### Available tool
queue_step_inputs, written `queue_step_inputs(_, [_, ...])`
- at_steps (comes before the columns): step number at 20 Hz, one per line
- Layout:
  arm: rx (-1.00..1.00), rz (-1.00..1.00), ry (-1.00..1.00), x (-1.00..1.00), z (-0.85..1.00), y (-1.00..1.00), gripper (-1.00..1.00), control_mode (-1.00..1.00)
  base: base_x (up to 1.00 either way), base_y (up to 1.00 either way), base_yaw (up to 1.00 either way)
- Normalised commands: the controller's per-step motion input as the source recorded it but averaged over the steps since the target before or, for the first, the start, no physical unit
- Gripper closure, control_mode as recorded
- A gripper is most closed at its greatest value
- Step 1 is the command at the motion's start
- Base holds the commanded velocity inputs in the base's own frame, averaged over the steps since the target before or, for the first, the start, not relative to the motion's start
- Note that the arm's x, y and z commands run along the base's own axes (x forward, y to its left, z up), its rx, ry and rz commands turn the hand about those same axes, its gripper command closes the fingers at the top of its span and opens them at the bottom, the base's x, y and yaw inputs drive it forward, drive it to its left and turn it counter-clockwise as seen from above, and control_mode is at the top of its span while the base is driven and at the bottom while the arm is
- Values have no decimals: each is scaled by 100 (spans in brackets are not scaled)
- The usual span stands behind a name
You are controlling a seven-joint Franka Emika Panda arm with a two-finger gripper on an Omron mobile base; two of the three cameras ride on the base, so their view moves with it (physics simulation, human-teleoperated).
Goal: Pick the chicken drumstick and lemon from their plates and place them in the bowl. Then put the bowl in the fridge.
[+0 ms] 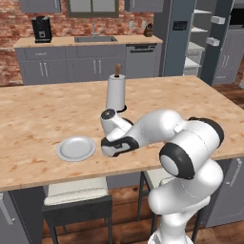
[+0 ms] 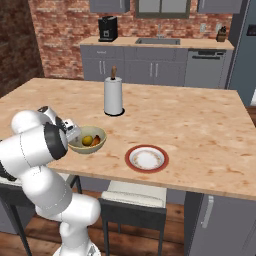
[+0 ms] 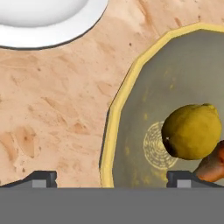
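Note:
The olive-yellow bowl [image 2: 88, 145] stands near the front edge of the wooden island and holds the lemon [image 2: 87, 139] and the chicken drumstick [image 2: 96, 142]. My gripper [image 3: 113, 179] is open, one fingertip [image 3: 41, 178] outside the bowl's pale rim [image 3: 114, 105] and the other over the inside, by the lemon [image 3: 191, 130] and drumstick [image 3: 212, 166]. The grey-white plate [image 1: 76, 148] lies bare left of my hand, and the red-rimmed plate [image 2: 146, 158] lies bare to the right of the bowl. The fridge [image 1: 177, 43] stands open at the back right, white shelves showing.
A paper towel roll [image 2: 113, 96] stands upright on the island behind the bowl. Stools [image 1: 76, 193] sit under the island's near edge. A back counter with a sink [image 1: 95, 39] and a coffee machine [image 1: 42, 28] runs along the brick wall.

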Motion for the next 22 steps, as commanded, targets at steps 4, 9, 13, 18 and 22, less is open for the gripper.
queue_step_inputs(4, [0, 2, 2, 0, -12, -17, -100, -100, 0, 0, 0])
queue_step_inputs(9, [1, 1, 0, 0, -13, -20, -100, -100, 0, 0, 0])
queue_step_inputs(13, [0, 2, 0, 0, -11, -7, 100, -100, 0, 0, 0])
queue_step_inputs(18, [0, 2, 0, -1, -7, -6, 100, -100, 0, 0, 0])
queue_step_inputs(22, [1, 2, 0, 0, -6, -2, 100, -100, 0, 0, 0])
